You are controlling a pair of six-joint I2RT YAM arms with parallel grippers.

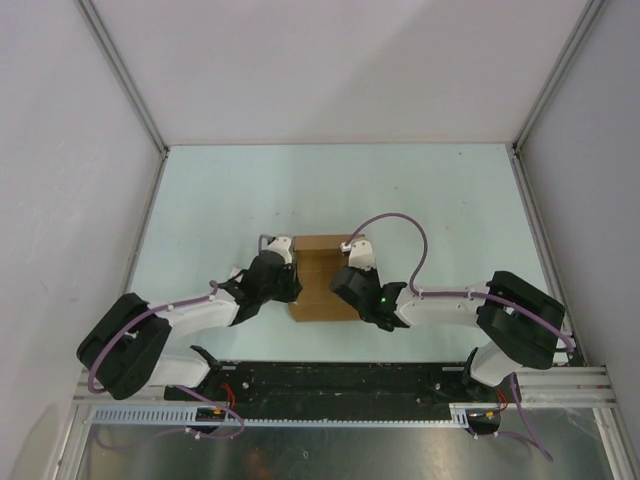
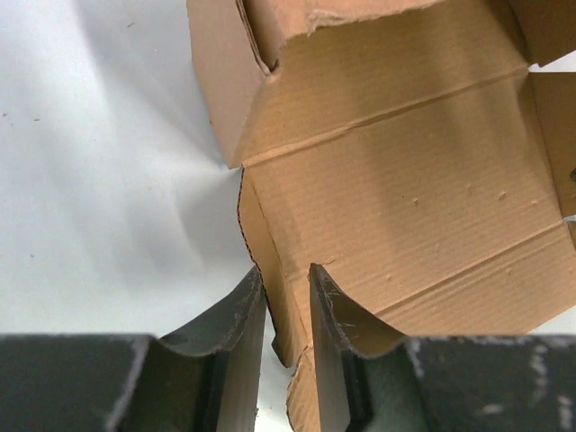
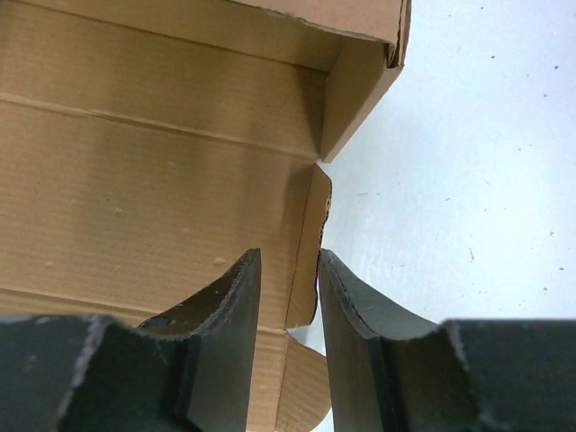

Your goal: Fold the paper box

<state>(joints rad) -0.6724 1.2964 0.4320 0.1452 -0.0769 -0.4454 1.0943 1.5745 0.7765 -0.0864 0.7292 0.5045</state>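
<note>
The paper box (image 1: pixel 320 262) is a plain brown cardboard sheet with raised side flaps, lying in the middle of the table between both arms. In the left wrist view its creased panels (image 2: pixel 396 180) fill the right side, and my left gripper (image 2: pixel 285 270) stands open astride the upright left side flap, with a sliver of table showing beside the flap. In the right wrist view the box (image 3: pixel 153 153) fills the left side. My right gripper (image 3: pixel 288 254) is open astride the right side flap, with gaps on both sides. From above, the left gripper (image 1: pixel 283 268) and right gripper (image 1: pixel 345 275) flank the box.
The pale table (image 1: pixel 300 190) is enclosed by white walls on the left, right and back, with metal posts (image 1: pixel 125 80) at the corners. A black rail (image 1: pixel 340 380) holding the arm bases runs along the near edge. Purple cables (image 1: pixel 400 222) loop over the right arm.
</note>
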